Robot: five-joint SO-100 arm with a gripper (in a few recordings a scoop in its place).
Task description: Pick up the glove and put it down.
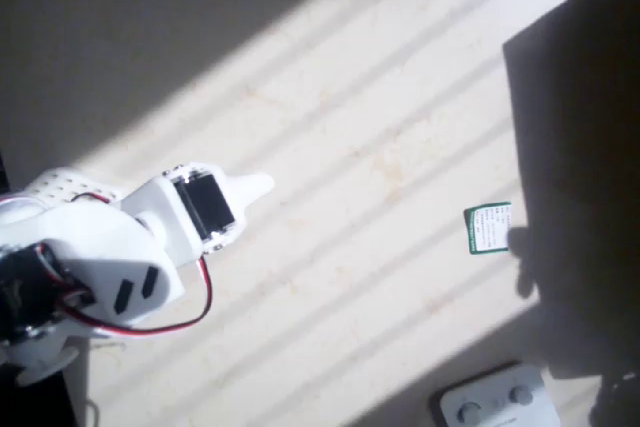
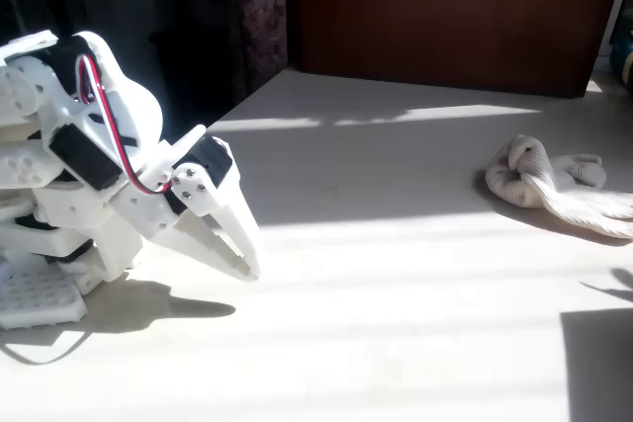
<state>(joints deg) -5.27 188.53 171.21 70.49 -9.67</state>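
gripper: white two-finger gripper, fingers pressed together with no gap showing, nothing held; tips angled down toward the table, hovering just above it in the fixed view

gripper from above: the pointed tip sticks out past the black motor block; the two fingers can't be separated there

arm: white arm folded back on itself behind the gripper, red wire looping along it; looks like a rest pose, tucked low to keep clear of the work area

glove: beige knitted glove lies crumpled on the table, well apart from the gripper, on the far right side of the fixed view, partly in sun and partly in shade; bunched end toward the gripper, a looser part trailing right

table: pale table striped by sunlight and blind shadows, open surface between the gripper and the glove

card: small green-and-white card flat on the table, well away from the gripper toward the right in the overhead view, at the edge of a dark shadow

device: flat white device with round buttons, further from the gripper than the card, at the bottom edge of the overhead view

stage (judgement): pick not started; the arm must unfold and reach across, with the fingers parted first

risk (judgement): soft lumpy fabric, a shallow pinch may catch only a fold
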